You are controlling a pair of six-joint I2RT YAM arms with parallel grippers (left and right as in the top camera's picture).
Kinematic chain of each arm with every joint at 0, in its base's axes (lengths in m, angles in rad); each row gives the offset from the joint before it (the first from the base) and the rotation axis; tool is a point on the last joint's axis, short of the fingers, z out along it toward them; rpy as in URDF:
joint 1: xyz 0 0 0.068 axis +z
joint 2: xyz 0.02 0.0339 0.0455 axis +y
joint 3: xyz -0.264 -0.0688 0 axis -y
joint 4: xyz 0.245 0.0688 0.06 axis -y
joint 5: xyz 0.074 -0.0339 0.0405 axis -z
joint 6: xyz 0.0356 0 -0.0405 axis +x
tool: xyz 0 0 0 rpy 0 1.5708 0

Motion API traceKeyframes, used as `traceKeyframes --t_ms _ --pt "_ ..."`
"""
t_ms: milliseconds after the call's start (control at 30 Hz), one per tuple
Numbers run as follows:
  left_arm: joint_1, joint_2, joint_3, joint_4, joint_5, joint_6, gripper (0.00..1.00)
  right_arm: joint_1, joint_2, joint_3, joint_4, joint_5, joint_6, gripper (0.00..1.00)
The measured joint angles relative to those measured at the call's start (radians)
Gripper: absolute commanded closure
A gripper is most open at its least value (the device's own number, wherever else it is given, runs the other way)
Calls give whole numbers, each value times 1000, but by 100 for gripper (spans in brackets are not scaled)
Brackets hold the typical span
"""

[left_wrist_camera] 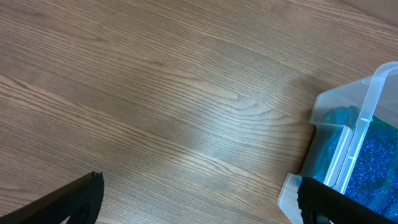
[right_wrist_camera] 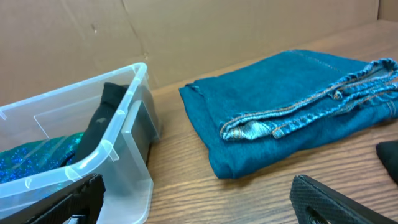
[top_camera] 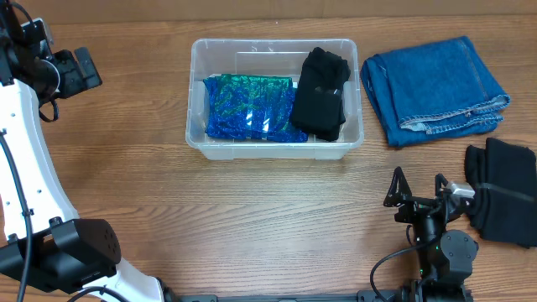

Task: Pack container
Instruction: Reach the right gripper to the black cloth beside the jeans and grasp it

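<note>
The clear plastic container point(top_camera: 198, 138) sits at the table's back centre. It holds a sparkly blue-green cloth point(top_camera: 247, 109) on the left and a folded black garment point(top_camera: 320, 94) on the right. Folded blue jeans point(top_camera: 432, 88) lie to its right, and another black garment point(top_camera: 503, 191) lies at the right edge. My left gripper point(top_camera: 82, 69) is open and empty, raised at the far left; its wrist view shows the container's corner point(left_wrist_camera: 348, 130). My right gripper point(top_camera: 417, 191) is open and empty near the front right, facing the container point(right_wrist_camera: 121, 134) and jeans point(right_wrist_camera: 280, 106).
A cardboard wall point(right_wrist_camera: 186, 31) stands behind the table. Bare wood table point(top_camera: 252, 218) lies between the container and the front edge. The left arm's white body point(top_camera: 33, 193) runs along the left side.
</note>
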Motion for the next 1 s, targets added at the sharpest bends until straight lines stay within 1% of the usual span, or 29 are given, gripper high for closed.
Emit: traceKeyframes --t_ms 100,200,267,333,400,433,467,500,567,633,733,800,900,1000 --pt "0 0 0 0 0 0 0 0 0 0 38 -29 0 0" --pt "0 0 0 0 0 0 0 0 13 51 -41 -40 0 0" --pt "0 0 0 0 0 0 0 0 63 130 -96 -43 0 0" --pt "0 0 0 0 2 0 0 0 172 265 -152 -47 0 0" --pt "0 0 -1 0 6 0 0 0 347 456 -231 -50 0 0" --pt "0 0 -1 1 6 0 0 0 399 513 -281 -50 0 0" --pt "0 0 -1 0 7 0 0 0 500 617 -316 -51 0 0" --pt "0 0 -1 1 8 0 0 2 579 710 -414 -54 1 0" --pt "0 0 -2 1 7 0 0 3 760 888 -466 -62 -1 0" --pt "0 0 -3 2 7 0 0 3 877 980 -474 -86 0 0" --pt "0 0 -3 0 7 0 0 3 1001 1001 -469 -100 0 0" --pt "0 0 -3 0 7 0 0 3 1079 1001 -460 -107 29 0" --pt "0 0 -3 0 7 0 0 3 1169 1002 -454 -116 131 0" --pt "0 0 -3 0 7 0 0 -22 1245 1065 -523 -131 270 0"
